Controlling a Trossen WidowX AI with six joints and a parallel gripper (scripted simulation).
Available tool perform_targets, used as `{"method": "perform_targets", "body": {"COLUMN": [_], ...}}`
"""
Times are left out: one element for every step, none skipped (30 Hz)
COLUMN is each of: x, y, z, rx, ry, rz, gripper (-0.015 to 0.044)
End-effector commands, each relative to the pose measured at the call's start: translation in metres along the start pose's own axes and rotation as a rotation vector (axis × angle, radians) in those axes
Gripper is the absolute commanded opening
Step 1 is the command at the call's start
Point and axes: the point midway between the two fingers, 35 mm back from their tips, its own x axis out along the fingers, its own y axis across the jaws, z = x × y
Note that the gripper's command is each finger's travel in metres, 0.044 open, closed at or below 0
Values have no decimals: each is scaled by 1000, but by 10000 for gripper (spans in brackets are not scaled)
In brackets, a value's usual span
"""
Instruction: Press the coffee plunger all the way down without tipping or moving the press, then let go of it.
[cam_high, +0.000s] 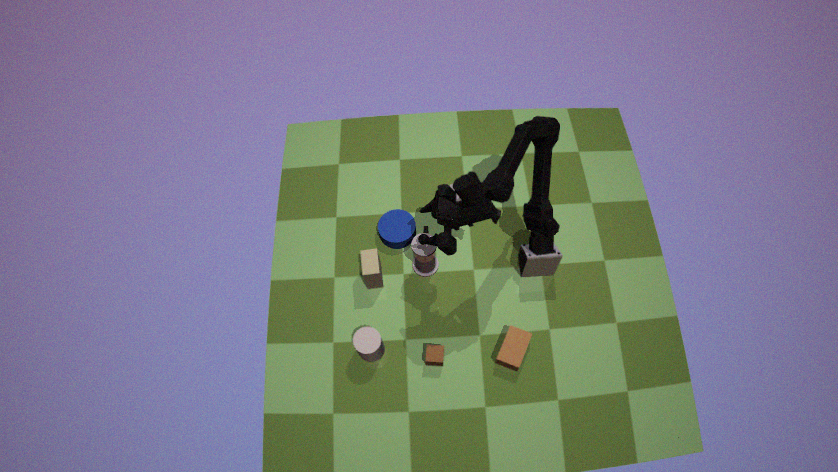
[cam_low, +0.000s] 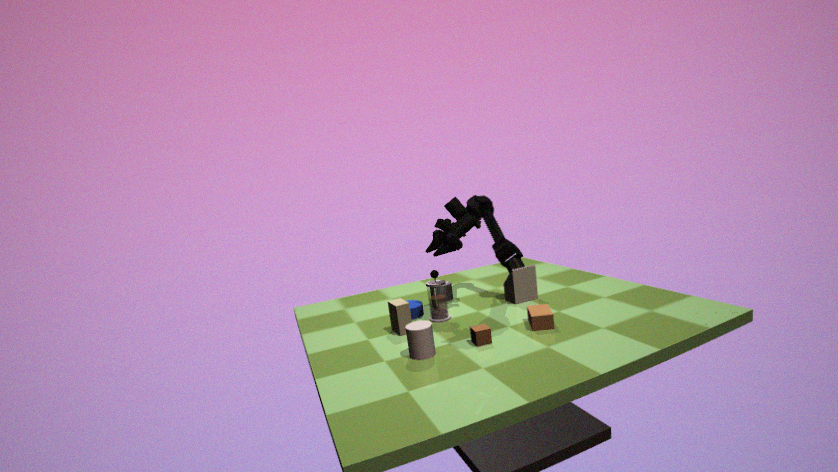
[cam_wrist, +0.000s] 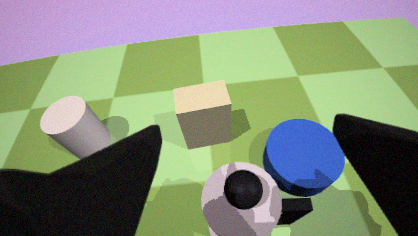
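The coffee press (cam_high: 425, 260) (cam_low: 438, 304) (cam_wrist: 215, 192) stands upright on the checkered table, with a clear body, pale lid and base. Its round black plunger knob (cam_low: 433, 273) (cam_wrist: 243, 189) stands a little above the lid, with a short bit of rod showing in the exterior view. The black handle (cam_wrist: 296, 210) shows beside the lid in the wrist view. My gripper (cam_high: 423, 224) (cam_low: 431, 253) (cam_wrist: 247, 128) is wide open and empty. It hangs above the knob, apart from it. In the top view the gripper partly covers the press top.
A blue disc (cam_high: 396, 227) (cam_low: 415, 308) (cam_wrist: 305, 152) and a beige block (cam_high: 371, 269) (cam_low: 400, 317) (cam_wrist: 204, 122) stand close to the press. A grey cylinder (cam_low: 448, 291) is behind it. A pale cylinder (cam_high: 367, 341) (cam_low: 420, 343), brown cube (cam_high: 434, 354) (cam_low: 480, 335) and orange-brown block (cam_high: 513, 347) (cam_low: 540, 317) stand farther off.
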Motion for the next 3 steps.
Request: {"method": "perform_targets", "body": {"x": [-2, -2, -2], "y": [-1, -1, -1], "z": [1, 1, 1], "rx": [6, 6, 6], "ry": [-1, -1, -1], "rz": [-4, -4, -4], "gripper": [440, 440, 440]}}
